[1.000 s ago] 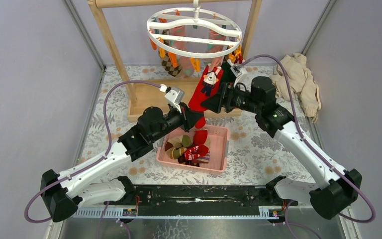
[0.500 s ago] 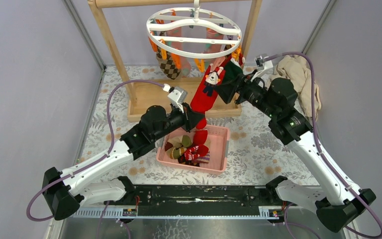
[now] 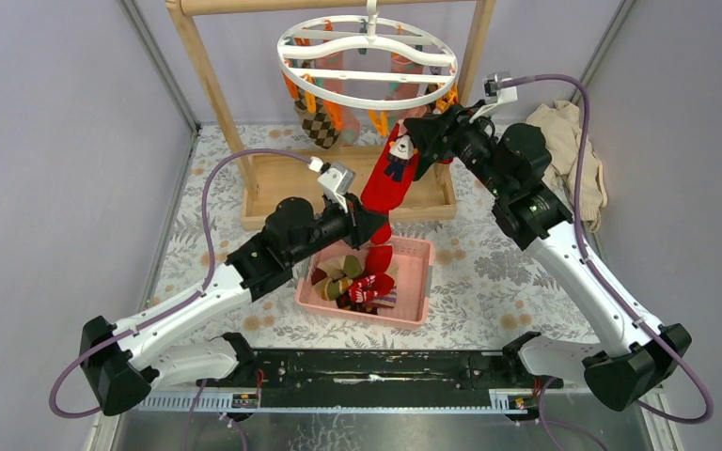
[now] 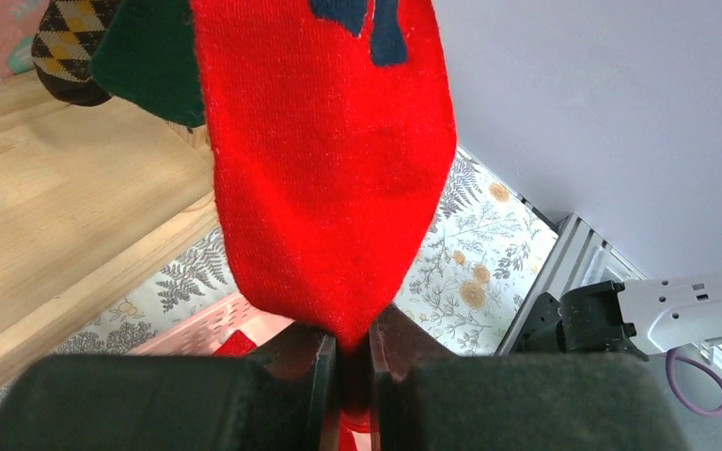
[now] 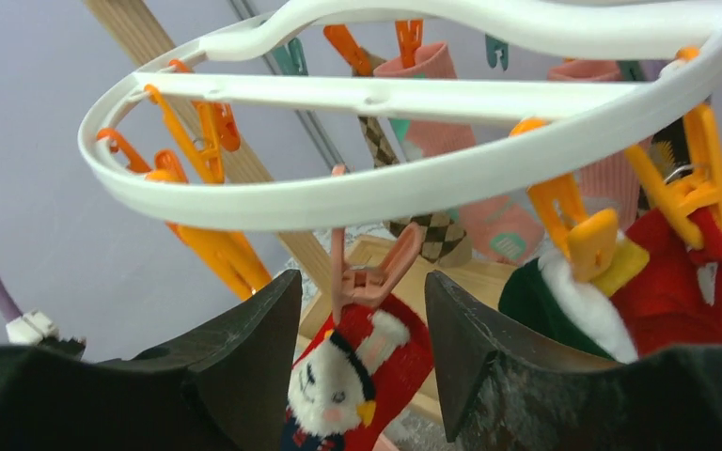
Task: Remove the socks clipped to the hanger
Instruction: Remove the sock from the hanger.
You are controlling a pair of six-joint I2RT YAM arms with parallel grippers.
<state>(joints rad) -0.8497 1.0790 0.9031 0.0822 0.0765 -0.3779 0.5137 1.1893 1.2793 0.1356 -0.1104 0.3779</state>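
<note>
The white ring hanger (image 3: 368, 58) hangs from the wooden rack; it also fills the right wrist view (image 5: 414, 188). A red sock with a white bear (image 3: 393, 178) hangs from a pale orange clip (image 5: 368, 274) at the ring's front. My left gripper (image 3: 372, 228) is shut on that sock's toe (image 4: 338, 188). My right gripper (image 3: 420, 133) is open, its fingers either side of the clip and the sock's cuff (image 5: 362, 371). Other socks (image 3: 320, 117) hang at the back, and a green and a red one (image 5: 611, 301) at the right.
A pink basket (image 3: 419, 282) with several removed socks (image 3: 357, 277) sits under the left gripper. The wooden rack's base (image 3: 277, 183) and posts (image 3: 209, 85) stand behind. A beige cloth heap (image 3: 569, 150) lies at the right wall.
My right arm has swung up and back towards the hanger, bringing its open fingers around the clip. The left gripper has kept its hold on the red sock's toe.
</note>
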